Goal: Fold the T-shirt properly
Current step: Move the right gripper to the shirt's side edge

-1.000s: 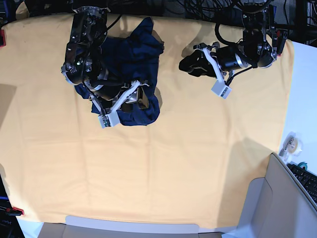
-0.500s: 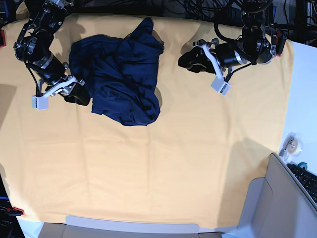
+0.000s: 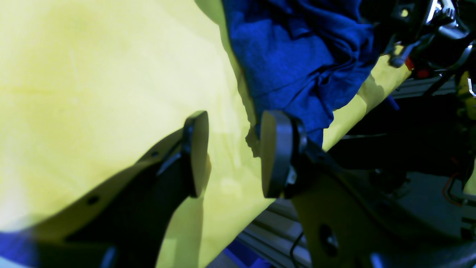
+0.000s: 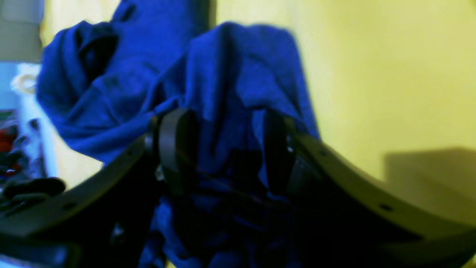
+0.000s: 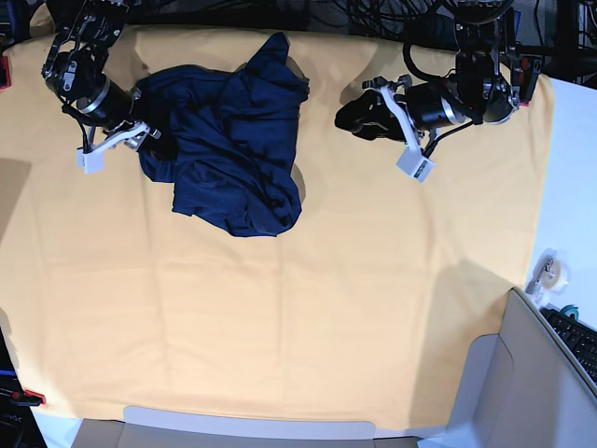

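Since the earlier frame, the right tool [image 5: 147,140] has been brought back to the T-shirt [image 5: 229,140], its jaws still open over a fold. The left tool [image 3: 232,152] is held open and empty above the yellow-orange cloth [image 5: 326,308].

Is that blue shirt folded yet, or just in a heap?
Just a heap: the T-shirt lies crumpled and creased on the yellow cloth.

Plain dark navy-blue T-shirt [image 5: 229,140] with no print, yellow-orange cloth [image 5: 308,308] covering the tabletop, black robot arms with white camera mounts, white surface [image 5: 574,177] at the cloth's edge, black keyboard [image 5: 580,338]
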